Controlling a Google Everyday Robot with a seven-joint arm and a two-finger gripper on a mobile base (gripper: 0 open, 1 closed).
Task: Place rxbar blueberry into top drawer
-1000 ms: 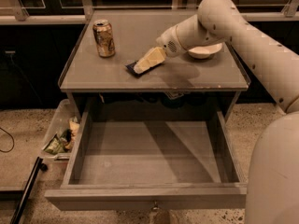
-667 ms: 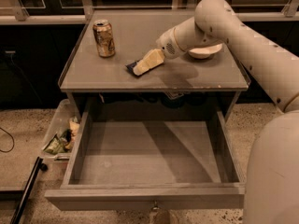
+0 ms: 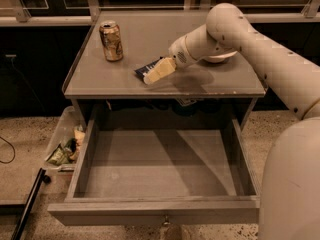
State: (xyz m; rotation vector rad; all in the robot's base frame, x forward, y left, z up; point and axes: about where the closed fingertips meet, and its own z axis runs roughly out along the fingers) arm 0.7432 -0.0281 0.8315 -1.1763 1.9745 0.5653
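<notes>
- Step: grasping. Gripper is on the rxbar blueberry, mid cabinet top, near the front edge.
- Grip state: open.
- Top drawer stands open below.
- Next, prob.: secure bar, lift, carry fwd past front edge, lower in.

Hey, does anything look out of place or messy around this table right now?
Nothing spilled or broken. The only clutter is crumpled wrappers in the clear bin on the floor, left of the open top drawer. The gripper is at the rxbar blueberry on the tabletop.
</notes>
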